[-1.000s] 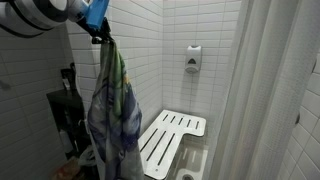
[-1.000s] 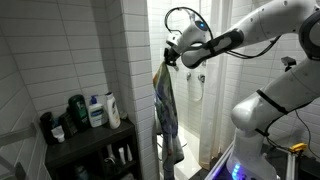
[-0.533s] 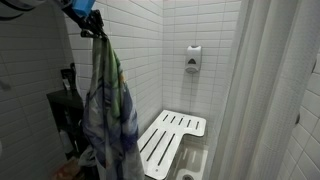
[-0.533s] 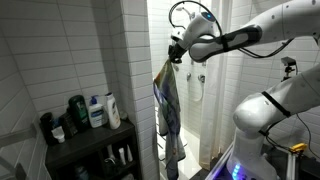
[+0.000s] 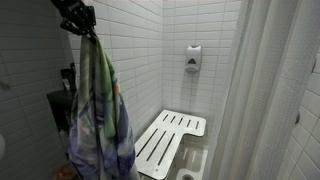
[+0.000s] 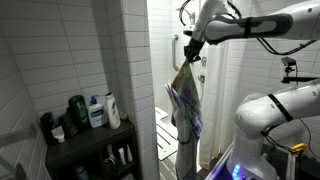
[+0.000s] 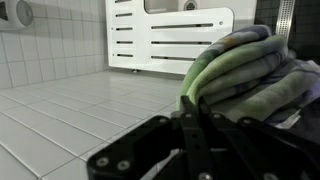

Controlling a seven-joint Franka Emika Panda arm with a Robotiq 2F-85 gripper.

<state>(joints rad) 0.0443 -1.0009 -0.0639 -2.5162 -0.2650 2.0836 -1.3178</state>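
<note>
The hand point(image 5: 84, 27) is pinching the top of a multicoloured towel point(image 5: 100, 115), jaws squeezed almost together on it. The towel is dangling free in the tiled shower, lifted clear but not lying on the fold-down seat point(image 5: 172, 138) or hooked anywhere.

In an exterior view the towel point(image 5: 100, 115) hangs straight down from the gripper point(image 5: 84, 26), with the fold-down seat point(image 5: 170, 138) low at its picture-right and the dispenser point(image 5: 192, 58) on the wall above that seat. In an exterior view, bottles point(image 6: 97, 111) stand on a shelf point(image 6: 85, 140) at picture-left of the towel, beyond a tiled wall point(image 6: 130, 60).
</note>
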